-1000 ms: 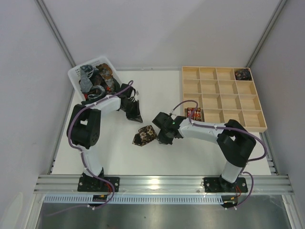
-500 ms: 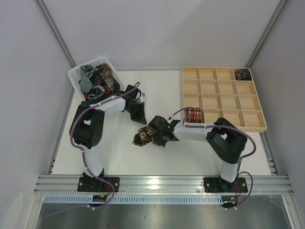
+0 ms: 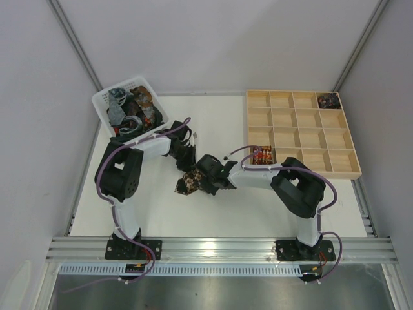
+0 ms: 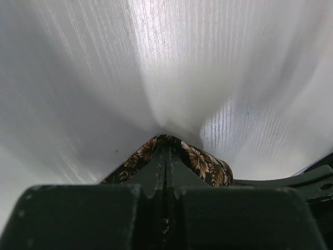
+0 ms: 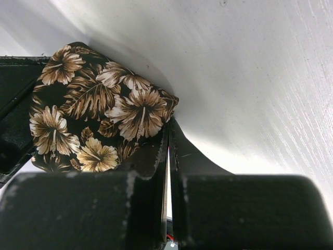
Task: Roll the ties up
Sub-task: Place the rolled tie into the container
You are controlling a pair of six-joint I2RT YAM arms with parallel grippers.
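A dark brown tie (image 3: 189, 183) with a tan flower print lies bundled in a loose roll mid-table. My left gripper (image 3: 186, 166) comes at it from the upper left. In the left wrist view, the left gripper (image 4: 166, 148) is shut, with the tie's pointed end (image 4: 208, 164) peaking around its tips and a speck of fabric in the slit. My right gripper (image 3: 208, 179) sits against the roll's right side. In the right wrist view, the right gripper (image 5: 167, 130) is shut with light showing through the gap, its left finger touching the tie (image 5: 99, 120).
A white basket (image 3: 103, 97) at the back left holds several loose ties. A wooden compartment tray (image 3: 302, 127) at the right holds a red rolled tie (image 3: 262, 154) and a dark one (image 3: 329, 100). White walls enclose the table.
The left gripper came down and right to the brown tie and closed. The right gripper moved left against the roll, which shifted slightly left.
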